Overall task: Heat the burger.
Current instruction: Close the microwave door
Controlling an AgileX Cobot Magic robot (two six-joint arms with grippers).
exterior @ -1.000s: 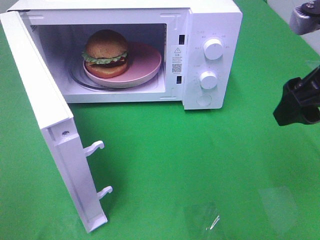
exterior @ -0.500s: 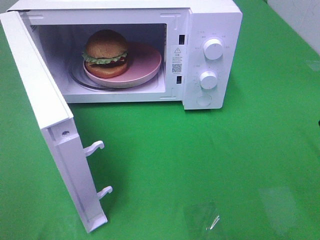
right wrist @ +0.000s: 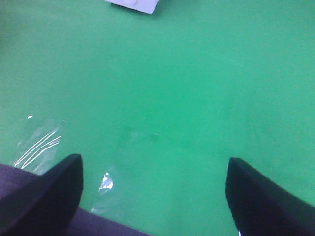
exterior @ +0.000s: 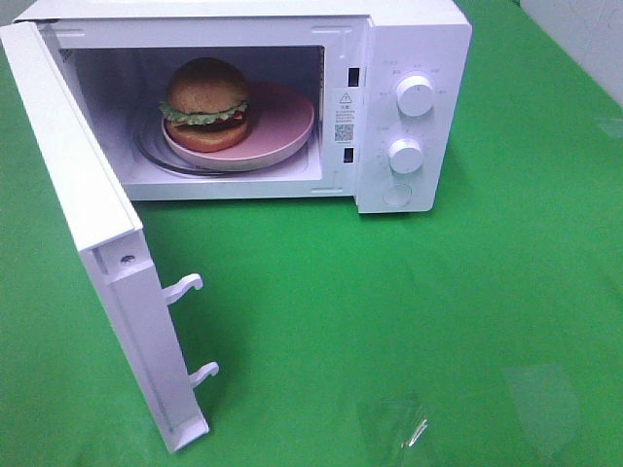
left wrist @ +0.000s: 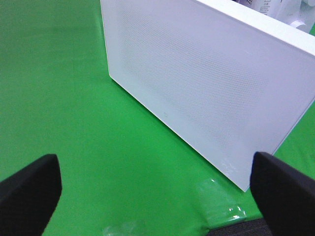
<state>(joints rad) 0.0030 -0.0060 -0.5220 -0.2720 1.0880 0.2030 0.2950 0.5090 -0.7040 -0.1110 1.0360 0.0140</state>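
The burger [exterior: 205,104], golden-brown buns with green lettuce, sits on a pink plate [exterior: 282,125] inside the open white microwave [exterior: 409,29]. The microwave door [exterior: 92,243] swings wide toward the front left. Neither arm shows in the exterior high view. In the left wrist view my left gripper [left wrist: 155,191] is open and empty, facing the outer face of the door [left wrist: 206,83]. My right gripper [right wrist: 155,189] is open and empty over bare green cloth, with a white corner of the microwave [right wrist: 135,5] far off.
Two knobs [exterior: 416,95] and a round button [exterior: 396,195] are on the microwave's right panel. Two door latch hooks [exterior: 185,287] stick out from the door's inner edge. Clear tape patches [exterior: 394,423] shine on the green cloth [exterior: 389,311].
The right arm, seen at the right edge a second ago, has left the exterior high view. Burger, plate and door have not moved.
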